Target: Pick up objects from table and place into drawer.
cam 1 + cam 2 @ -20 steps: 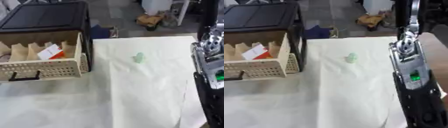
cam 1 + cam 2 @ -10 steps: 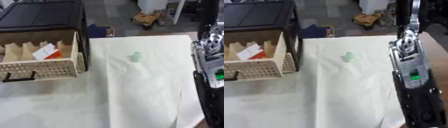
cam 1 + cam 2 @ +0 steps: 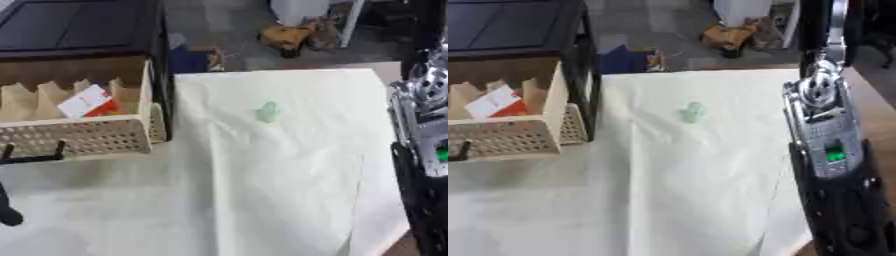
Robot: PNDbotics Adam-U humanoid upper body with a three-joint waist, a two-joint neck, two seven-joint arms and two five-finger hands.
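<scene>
A small pale green object (image 3: 267,112) lies on the white cloth (image 3: 262,190), right of the drawer. The beige drawer (image 3: 79,137) stands pulled out of the black cabinet (image 3: 79,25). It has a perforated front, a black handle (image 3: 31,158) and upright dividers. A red and white box (image 3: 87,102) lies inside it. My right arm (image 3: 829,150), silver above and black below with a green light, runs down the right side; its hand is out of the picture. A black tip of my left hand (image 3: 7,212) shows at the lower left edge.
The table's right edge (image 3: 877,120) runs close beside my right arm. Beyond the far edge there is floor with a yellow object (image 3: 289,37) and a blue one (image 3: 188,57). The cloth has creases down its middle.
The whole picture has shifted a little, so the camera has moved. The green object and the drawer keep their places relative to each other, but my right arm is now a little farther right of them.
</scene>
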